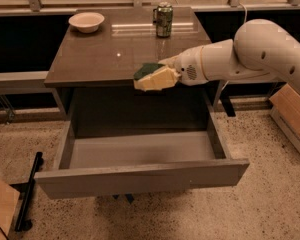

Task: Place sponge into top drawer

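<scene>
Sponge held in the gripper at the counter's front edge, above the open drawer.

The arm reaches in from the right. The gripper point(159, 77) sits level with the front lip of the cabinet top point(100, 59), its fingers clamped on the sponge point(146, 70), which shows dark green scouring side up with pale foam beneath. The sponge is off the surface, overlapping the counter edge in this view and over the rear part of the top drawer point(140, 178). The drawer is pulled well out, with a plain front panel and a lighter grey floor showing inside. At the back of the cabinet top there is a pale bowl point(86, 21) on the left and a green drink can point(164, 19) standing upright right of centre, both well apart from the gripper. A cardboard box point(292, 115) sits on the speckled floor at far right.
</scene>
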Available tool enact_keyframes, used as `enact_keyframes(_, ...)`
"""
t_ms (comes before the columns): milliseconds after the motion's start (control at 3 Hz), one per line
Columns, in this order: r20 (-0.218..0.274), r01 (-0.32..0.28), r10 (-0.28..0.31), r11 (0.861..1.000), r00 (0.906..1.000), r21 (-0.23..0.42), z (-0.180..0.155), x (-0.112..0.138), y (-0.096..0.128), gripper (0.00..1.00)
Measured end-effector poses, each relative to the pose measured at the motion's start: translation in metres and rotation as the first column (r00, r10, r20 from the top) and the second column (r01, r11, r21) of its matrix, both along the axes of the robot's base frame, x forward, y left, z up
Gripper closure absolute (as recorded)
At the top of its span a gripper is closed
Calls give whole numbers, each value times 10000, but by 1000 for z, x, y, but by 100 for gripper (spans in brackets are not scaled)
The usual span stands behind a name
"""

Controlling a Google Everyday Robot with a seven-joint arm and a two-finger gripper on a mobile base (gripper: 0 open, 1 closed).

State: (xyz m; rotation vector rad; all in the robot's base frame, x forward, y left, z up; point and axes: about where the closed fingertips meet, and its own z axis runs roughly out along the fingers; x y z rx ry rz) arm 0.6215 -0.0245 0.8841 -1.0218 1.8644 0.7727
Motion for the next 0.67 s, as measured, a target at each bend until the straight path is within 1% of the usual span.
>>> enact_keyframes(333, -1734, -142, 244, 9981, 9846, 601, -37, -42, -6, 100)
enact_keyframes(667, -2931, 249, 26, 9956, 9561, 899, -88, -61, -21, 100)
